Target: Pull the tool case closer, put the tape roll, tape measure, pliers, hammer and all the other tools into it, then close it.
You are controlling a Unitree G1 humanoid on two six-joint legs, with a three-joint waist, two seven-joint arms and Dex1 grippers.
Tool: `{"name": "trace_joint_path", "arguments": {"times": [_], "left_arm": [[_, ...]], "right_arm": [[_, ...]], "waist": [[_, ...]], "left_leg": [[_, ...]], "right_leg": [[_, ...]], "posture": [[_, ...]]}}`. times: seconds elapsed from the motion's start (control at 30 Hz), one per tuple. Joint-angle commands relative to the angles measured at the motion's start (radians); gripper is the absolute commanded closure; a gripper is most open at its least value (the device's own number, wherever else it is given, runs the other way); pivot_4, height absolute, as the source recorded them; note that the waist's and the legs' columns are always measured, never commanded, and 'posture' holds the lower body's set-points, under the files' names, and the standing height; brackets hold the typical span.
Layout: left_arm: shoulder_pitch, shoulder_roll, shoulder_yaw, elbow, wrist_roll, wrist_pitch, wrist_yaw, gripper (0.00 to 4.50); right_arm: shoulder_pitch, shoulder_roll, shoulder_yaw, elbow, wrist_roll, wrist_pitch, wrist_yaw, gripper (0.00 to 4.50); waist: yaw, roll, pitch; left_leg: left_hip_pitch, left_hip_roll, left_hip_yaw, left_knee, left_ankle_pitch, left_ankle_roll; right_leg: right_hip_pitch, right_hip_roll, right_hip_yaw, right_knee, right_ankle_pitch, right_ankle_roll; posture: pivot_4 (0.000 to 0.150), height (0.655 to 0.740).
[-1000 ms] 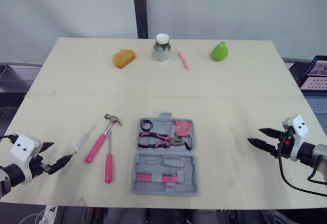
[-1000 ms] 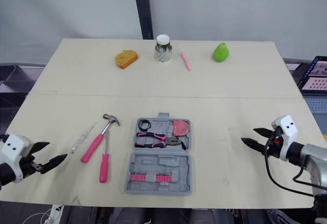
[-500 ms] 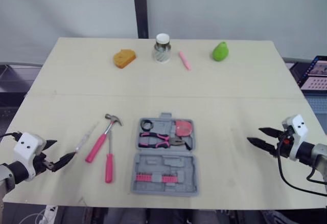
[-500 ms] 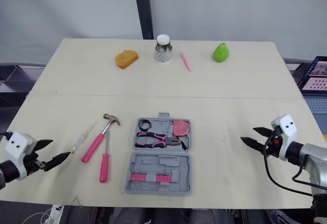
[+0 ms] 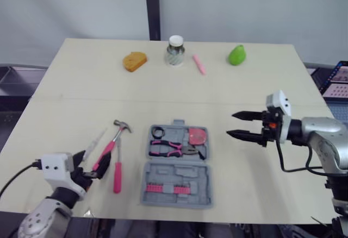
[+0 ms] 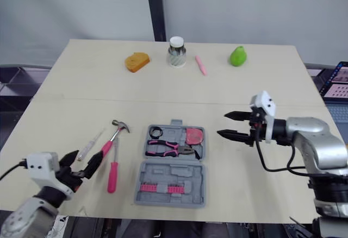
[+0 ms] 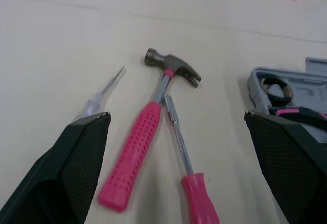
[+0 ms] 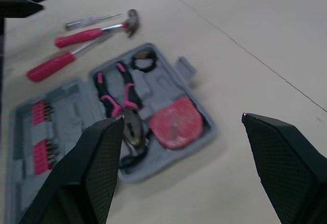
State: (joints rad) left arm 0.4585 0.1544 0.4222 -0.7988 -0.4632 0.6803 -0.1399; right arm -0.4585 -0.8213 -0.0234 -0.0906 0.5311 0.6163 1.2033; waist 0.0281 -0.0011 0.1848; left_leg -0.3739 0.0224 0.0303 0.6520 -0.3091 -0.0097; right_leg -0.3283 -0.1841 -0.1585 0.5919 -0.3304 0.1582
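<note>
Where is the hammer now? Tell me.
In the eye views the hammer lies on the table on the robot's left, outside the open tool case and left of it, beside the pink screwdriver, with the left gripper at its handle end.

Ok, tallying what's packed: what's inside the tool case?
The tool case holds the tape roll, pliers, pink tape measure and a row of pink bits. Whatever lies under the pliers is covered. The hammer lies outside.
</note>
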Motion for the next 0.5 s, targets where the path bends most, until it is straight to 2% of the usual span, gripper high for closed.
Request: {"name": "trace_joint_path", "arguments": {"times": [0.03,0.23,0.5], "left_arm": [[0.027,-0.051,-0.080,-0.091,0.038,0.042,0.104,0.00],[0.051,-0.091,-0.221,-0.076,0.125,0.083,0.192,0.00],[-0.006,-0.135,-0.248,0.035,0.205,0.100,0.274,0.00]], "right_arm": [[-0.067,-0.003,0.062,-0.046,0.024,0.026,0.075,0.02],[-0.183,-0.013,0.139,-0.060,0.027,0.002,0.190,0.02],[-0.255,-0.018,0.160,-0.054,0.008,-0.021,0.247,0.02]], "waist": [[0.003,0.000,0.000],[0.000,0.000,0.000],[0.000,0.000,0.000]], "left_leg": [[0.000,0.000,0.000,0.000,0.000,0.000],[-0.002,0.001,0.001,0.002,-0.001,0.000],[-0.002,0.003,0.001,0.002,-0.001,0.000]], "right_leg": [[0.000,0.000,0.000,0.000,0.000,0.000],[-0.001,0.002,0.001,-0.001,0.001,-0.001],[-0.002,0.003,0.001,-0.001,0.001,-0.002]], "posture": [[0.150,0.7400],[0.150,0.7400],[0.150,0.7400]]}}
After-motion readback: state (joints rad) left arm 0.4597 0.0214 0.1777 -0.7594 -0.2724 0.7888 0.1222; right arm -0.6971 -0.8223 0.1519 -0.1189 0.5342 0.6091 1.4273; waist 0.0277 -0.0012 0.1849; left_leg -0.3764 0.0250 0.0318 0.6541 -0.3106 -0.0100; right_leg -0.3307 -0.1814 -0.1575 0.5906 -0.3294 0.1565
